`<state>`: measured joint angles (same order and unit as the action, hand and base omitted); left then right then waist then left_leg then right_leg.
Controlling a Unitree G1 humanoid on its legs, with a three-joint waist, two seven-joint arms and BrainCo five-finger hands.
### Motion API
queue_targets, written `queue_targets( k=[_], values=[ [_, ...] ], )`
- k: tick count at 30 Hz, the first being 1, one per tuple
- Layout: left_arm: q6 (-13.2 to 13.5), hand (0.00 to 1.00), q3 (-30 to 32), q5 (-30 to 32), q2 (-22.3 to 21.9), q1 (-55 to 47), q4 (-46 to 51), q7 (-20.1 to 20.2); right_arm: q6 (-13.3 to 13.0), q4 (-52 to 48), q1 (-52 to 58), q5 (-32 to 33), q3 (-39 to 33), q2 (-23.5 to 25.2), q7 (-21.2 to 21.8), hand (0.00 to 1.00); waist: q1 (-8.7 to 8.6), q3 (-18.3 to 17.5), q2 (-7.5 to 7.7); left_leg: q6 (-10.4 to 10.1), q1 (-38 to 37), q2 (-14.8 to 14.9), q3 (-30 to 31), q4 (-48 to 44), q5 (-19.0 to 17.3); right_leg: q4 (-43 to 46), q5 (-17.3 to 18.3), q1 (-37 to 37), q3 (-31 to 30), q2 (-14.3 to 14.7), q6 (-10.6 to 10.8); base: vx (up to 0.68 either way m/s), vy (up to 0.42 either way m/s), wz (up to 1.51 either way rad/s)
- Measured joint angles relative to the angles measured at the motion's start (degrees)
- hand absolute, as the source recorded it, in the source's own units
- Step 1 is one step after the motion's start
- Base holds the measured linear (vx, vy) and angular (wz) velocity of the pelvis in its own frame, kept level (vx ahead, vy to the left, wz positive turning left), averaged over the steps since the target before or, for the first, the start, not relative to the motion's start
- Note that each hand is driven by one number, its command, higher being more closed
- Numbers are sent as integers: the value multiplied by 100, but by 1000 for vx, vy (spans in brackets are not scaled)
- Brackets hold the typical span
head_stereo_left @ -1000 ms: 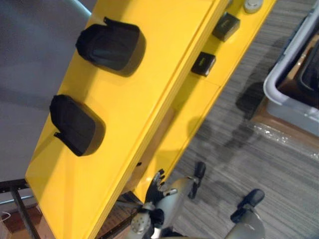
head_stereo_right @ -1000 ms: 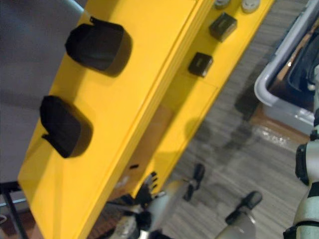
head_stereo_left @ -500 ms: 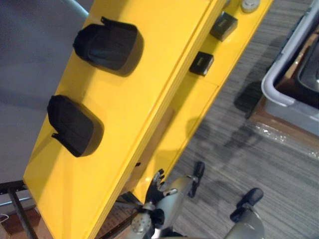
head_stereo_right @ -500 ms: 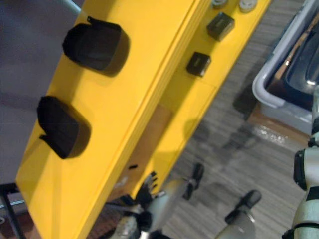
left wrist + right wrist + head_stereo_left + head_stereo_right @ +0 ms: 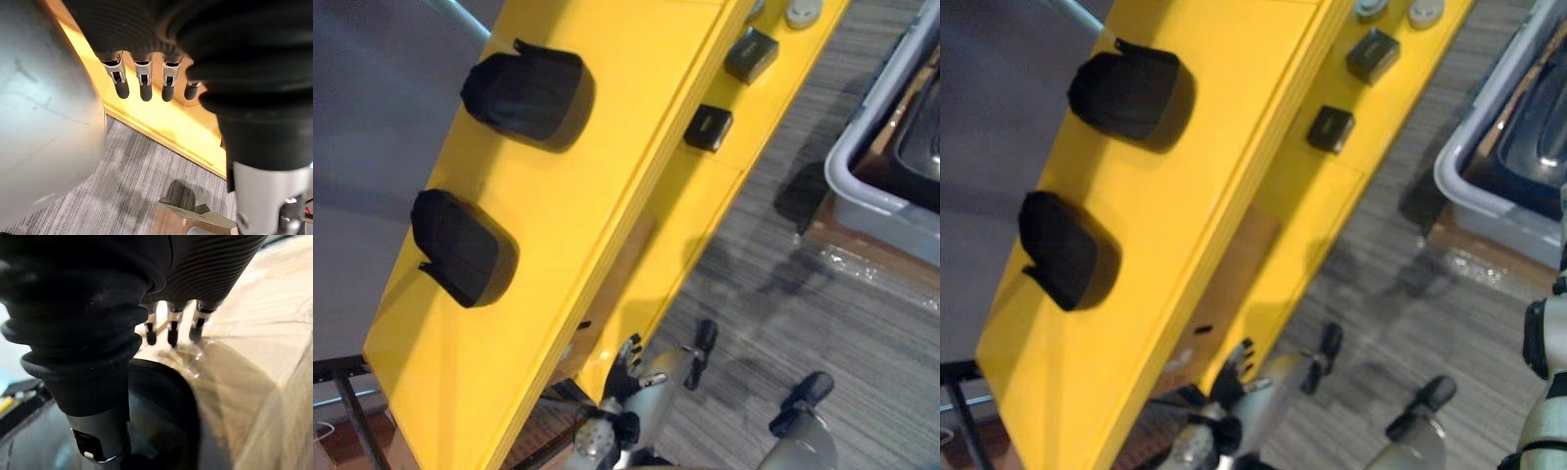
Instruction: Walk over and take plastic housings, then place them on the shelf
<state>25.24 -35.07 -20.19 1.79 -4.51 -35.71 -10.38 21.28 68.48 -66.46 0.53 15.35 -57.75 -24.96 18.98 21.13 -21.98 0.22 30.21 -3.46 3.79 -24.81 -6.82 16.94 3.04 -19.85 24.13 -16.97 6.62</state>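
1. Left hand (image 5: 146, 29): fingers (image 5: 145, 83) straight and slack, nothing held. Low at 6 o'clock in the left eye view, just off the lower end of the yellow shelf (image 5: 587, 176).
2. Right hand (image 5: 210, 264): fingers (image 5: 172, 330) likewise straight and empty, hanging above plastic-wrapped brown cardboard (image 5: 254, 357).
3. Past the left fingers in the wrist view: a yellow shelf edge, then grey striped carpet (image 5: 137, 181).
4. Yellow shelf slanting from 7 o'clock up to 1 o'clock across both eye views.
5. Two black plastic housings on its top board, well apart from both hands: upper housing (image 5: 529, 93) at 10 o'clock, lower housing (image 5: 460, 245) at 9 o'clock, a gap between them.
6. On the lower ledge toward 1 o'clock: far black box (image 5: 751, 54), near black box (image 5: 709, 127), grey round piece (image 5: 803, 12).
7. Grey bin (image 5: 891, 211) at 3 o'clock on the carpet side, dark contents (image 5: 925, 147) too cut off to identify.
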Motion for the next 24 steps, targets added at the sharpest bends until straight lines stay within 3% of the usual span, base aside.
queue_targets(
  k=[6, 11, 17, 21, 24],
  values=[
    [2, 0, 5, -2, 2, 2, 4, -4, 255, -16, -40, -1191, 294, -348, 635, 100, 73, -14, -17, 1, 10, 0, 22, 12, 2, 6, -11, 19, 31, 9, 27, 6, -4, 1],
    [32, 0, 5, 3, 13, -4, 27, -2, 709, 110, -122, -2204, 516, -364, 1034, 100, 84, -15, -18, 1, 1, -13, 79, 12, 3, 11, 7, 94, 115, 5, 24, 14, -13, 7],
    [34, 0, 3, 38, 172, -29, 285, -5, 996, 368, -138, -2713, 500, -360, 1261, 100, 95, -14, -17, -2, -13, -32, 197, 6, 5, 18, 42, 189, 257, 7, -28, -9, -10, 10],
    [57, 0, 60, 30, 343, -176, 614, -34, 964, 467, -138, -2744, 477, -360, 1244, 100, 66, -6, -6, -1, -21, -33, 198, 1, 5, 28, 47, 202, 260, 7, -37, -2, -4, 1],
    [92, 0, 82, 20, 437, -240, 870, -39, 671, 505, -137, -2785, 321, -360, 1125, 100, 23, 7, 10, -1, -62, -31, 197, -2, 5, 40, 47, 240, 260, 9, -37, 0, 0, 0]
  ],
)
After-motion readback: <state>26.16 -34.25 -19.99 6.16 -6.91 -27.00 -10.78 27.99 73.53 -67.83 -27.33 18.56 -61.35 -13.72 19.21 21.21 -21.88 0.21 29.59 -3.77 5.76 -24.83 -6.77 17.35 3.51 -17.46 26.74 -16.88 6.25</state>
